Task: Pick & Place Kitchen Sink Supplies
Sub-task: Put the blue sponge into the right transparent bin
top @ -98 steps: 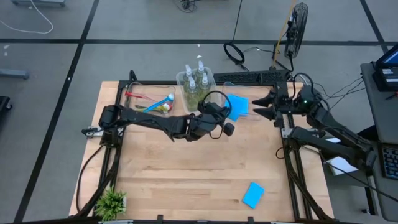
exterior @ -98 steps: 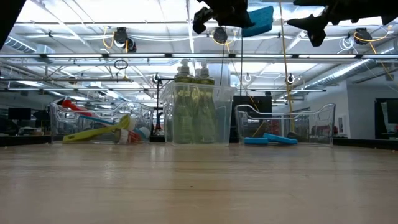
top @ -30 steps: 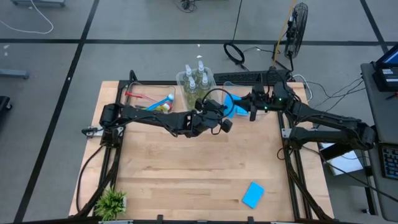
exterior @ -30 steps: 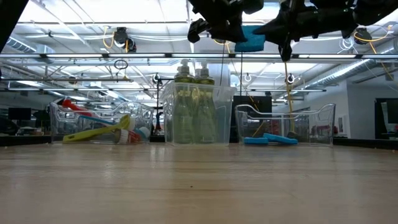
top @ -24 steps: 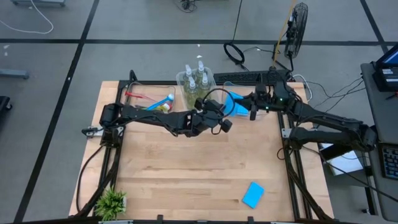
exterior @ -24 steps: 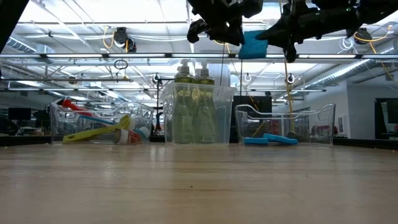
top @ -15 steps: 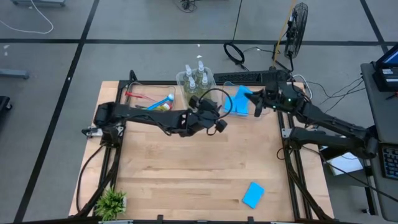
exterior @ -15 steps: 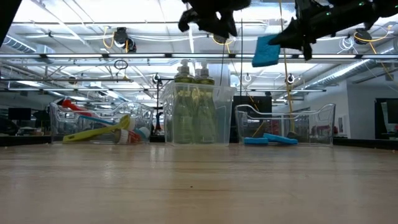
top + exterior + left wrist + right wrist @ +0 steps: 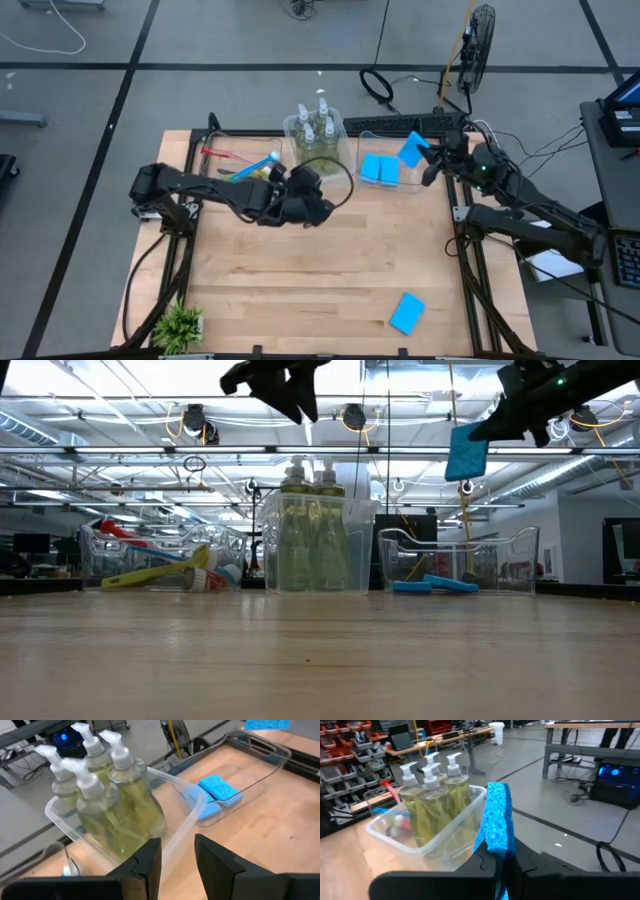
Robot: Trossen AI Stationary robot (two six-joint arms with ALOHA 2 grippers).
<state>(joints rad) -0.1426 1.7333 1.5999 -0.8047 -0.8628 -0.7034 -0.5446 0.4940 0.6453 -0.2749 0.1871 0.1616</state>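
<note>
Right gripper [image 9: 428, 160] fingers pinch a light, soft sponge [image 9: 411, 149] edgewise above the sponge bin [image 9: 432, 188], squashy so likely best gripped mid-body; left gripper [image 9: 176, 862] fingers narrowly parted, empty, beside the soap bottles [image 9: 315, 130].

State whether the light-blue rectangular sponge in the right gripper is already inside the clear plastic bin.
Not in: the light-blue rectangular sponge hangs in the right gripper, above the clear plastic bin.

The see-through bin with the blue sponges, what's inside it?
Two light-blue sponges lie side by side in the clear bin. The right gripper holds a third sponge above it. Nothing hidden.
</note>
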